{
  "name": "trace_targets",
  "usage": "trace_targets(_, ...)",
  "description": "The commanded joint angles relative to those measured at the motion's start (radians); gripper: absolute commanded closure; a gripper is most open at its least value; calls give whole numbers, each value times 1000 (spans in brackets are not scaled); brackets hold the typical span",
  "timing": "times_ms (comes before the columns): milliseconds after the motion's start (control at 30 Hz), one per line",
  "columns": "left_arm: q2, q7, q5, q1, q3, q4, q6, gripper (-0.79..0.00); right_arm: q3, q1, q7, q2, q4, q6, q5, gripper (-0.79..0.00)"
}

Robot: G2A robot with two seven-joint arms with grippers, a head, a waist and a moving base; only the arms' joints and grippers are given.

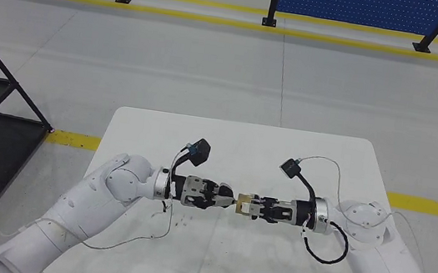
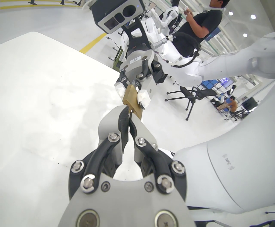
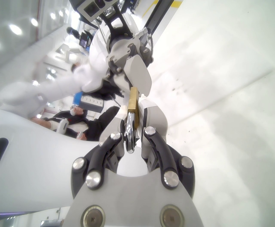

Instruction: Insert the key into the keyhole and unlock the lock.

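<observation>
Right at the centre, the left gripper point(image 2: 129, 115) has its jaws pressed together on the key point(image 2: 130, 113). Only a thin dark sliver of it shows between the black pads point(image 2: 123, 121). The key's tip meets the bottom face of the lock point(image 2: 131, 99), but how far it sits in the keyhole I cannot tell, since the fingertips hide it.

Opposite, the right gripper point(image 3: 131, 110) is clamped on the lock's brass body from both flat sides. The shiny shackle point(image 3: 130, 131) points back toward that gripper's wrist, away from the key. Both arms meet nose to nose at the lock, which hangs in the air above the white table point(image 1: 201, 142), touching nothing else.

Several things could go wrong from here, as I judge it:
- The key is held by very little of its head, so a turn may make it slip in the pads rather than rotate.
- If the key is slightly off the keyhole's line, pushing could jam it or shove the lock backward in its grip.
- A turn may also twist the whole lock between the fingers instead of working the mechanism.
- Either piece, if it slips free, would drop to the table below the lock.
</observation>
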Motion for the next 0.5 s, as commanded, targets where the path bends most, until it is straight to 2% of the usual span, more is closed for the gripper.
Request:
trace_targets(0, 0, 24, 45, 9, -6, -11, -5, 0, 0, 0, 0, 0, 0, 0, 0, 0)
trace_targets(467, -3, 212, 336, 68, -62, -80, -19, 0, 0, 0, 0, 0, 0, 0, 0, 0)
